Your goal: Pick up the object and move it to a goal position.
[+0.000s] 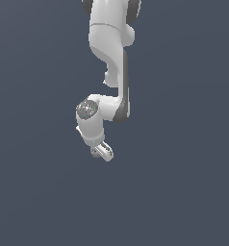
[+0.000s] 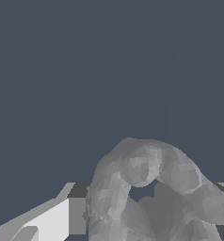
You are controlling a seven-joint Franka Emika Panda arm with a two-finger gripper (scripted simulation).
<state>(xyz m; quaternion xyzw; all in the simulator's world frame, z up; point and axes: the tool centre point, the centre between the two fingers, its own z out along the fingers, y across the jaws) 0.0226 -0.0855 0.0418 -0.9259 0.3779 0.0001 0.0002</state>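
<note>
The knobbly grey ring [image 2: 147, 188] sits right between the fingers of the hand [image 1: 103, 152], which looks clamped on it, so no reach remains.

A: State the arm's [image 1: 109, 57] position in the exterior view.
B: It enters at the top centre and extends downward. The gripper [image 1: 103, 152] is at its lower end, just below the frame's centre.
A: State the location of the object [image 2: 151, 193].
B: In the wrist view it sits between the fingers [image 2: 52, 219], close to the camera. In the exterior view it shows as a small grey lump at the gripper.
</note>
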